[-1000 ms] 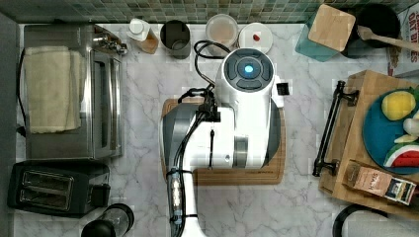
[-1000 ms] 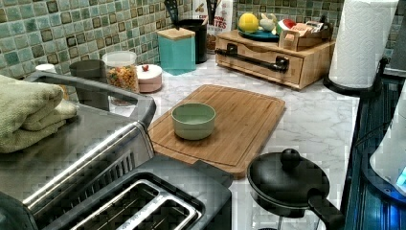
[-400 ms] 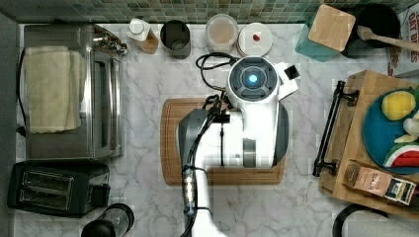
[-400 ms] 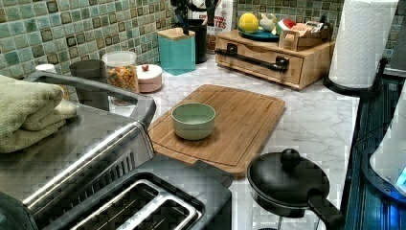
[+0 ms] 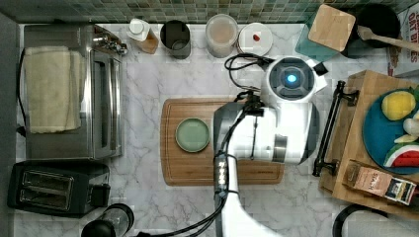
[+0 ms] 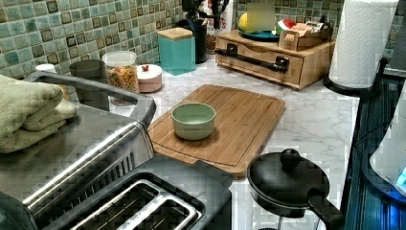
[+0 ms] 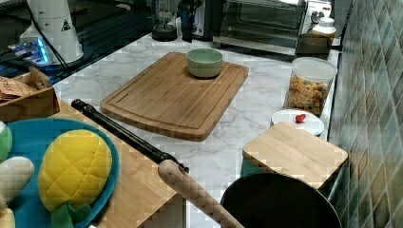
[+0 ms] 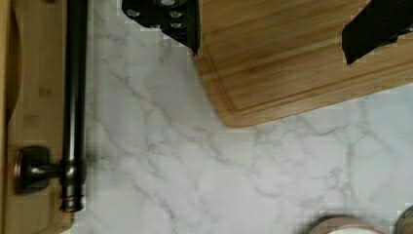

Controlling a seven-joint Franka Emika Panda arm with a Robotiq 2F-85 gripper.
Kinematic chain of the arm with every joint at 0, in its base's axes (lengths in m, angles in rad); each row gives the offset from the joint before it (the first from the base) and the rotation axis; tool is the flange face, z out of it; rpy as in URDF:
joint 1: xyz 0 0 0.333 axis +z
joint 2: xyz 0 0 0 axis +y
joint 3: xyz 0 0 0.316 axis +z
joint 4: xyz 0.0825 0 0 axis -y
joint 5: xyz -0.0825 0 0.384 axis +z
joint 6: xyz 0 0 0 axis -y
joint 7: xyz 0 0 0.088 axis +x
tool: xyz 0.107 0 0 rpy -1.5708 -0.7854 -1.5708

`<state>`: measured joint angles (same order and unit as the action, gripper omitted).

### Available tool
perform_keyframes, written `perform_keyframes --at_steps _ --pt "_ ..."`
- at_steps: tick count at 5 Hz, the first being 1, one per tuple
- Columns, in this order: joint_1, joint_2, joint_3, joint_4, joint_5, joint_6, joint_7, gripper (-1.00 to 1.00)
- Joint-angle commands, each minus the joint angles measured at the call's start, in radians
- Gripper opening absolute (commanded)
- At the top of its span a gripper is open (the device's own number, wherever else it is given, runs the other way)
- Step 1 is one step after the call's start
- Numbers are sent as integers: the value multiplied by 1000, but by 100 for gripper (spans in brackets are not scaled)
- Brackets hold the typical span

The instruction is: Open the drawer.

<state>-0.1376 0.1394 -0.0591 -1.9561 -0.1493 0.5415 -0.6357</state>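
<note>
My tool (image 8: 272, 29) hangs open and empty over the cutting board (image 8: 292, 58) corner. The drawer (image 5: 353, 143), shut, sits at three o'clock in the top view; I should straddle its handle (image 8: 75, 83) squarely, mid-bar, before pulling.

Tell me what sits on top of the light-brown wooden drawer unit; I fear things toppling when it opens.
On the light-brown wooden drawer unit rest a blue plate of toy fruit and a small wooden box of packets. The drawer is shut, so its inside is hidden.
</note>
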Motion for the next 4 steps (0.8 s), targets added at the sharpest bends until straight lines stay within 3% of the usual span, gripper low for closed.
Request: perform_keyframes --at_steps 1,4 --pt "-114 64 -94 65 21 89 -150 100" --pt "-101 142 -107 110 -112 114 -55 100"
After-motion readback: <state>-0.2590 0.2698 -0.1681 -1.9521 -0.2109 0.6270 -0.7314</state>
